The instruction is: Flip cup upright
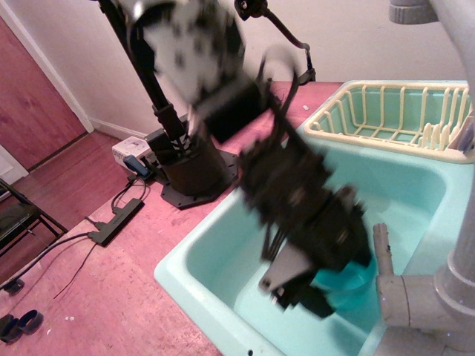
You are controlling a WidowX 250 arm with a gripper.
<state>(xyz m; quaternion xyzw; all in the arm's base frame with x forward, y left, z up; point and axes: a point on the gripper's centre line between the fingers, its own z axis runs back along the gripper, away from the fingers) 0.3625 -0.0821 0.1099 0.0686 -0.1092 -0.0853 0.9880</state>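
The teal-blue translucent cup (349,285) is inside the pale aqua sink basin (215,252), at its right side near the grey faucet. Only part of the cup shows below and right of the black gripper (300,289). The gripper and arm are blurred by motion. The gripper reaches down into the basin and covers most of the cup. Its jaws appear to be around the cup's side, but the blur hides whether they are closed on it and which way the cup's rim faces.
A grey faucet (438,289) with a short spout pipe (382,248) stands at the right edge, close to the cup. A yellow dish rack (393,119) sits behind the basin. The red countertop (111,297) lies to the left.
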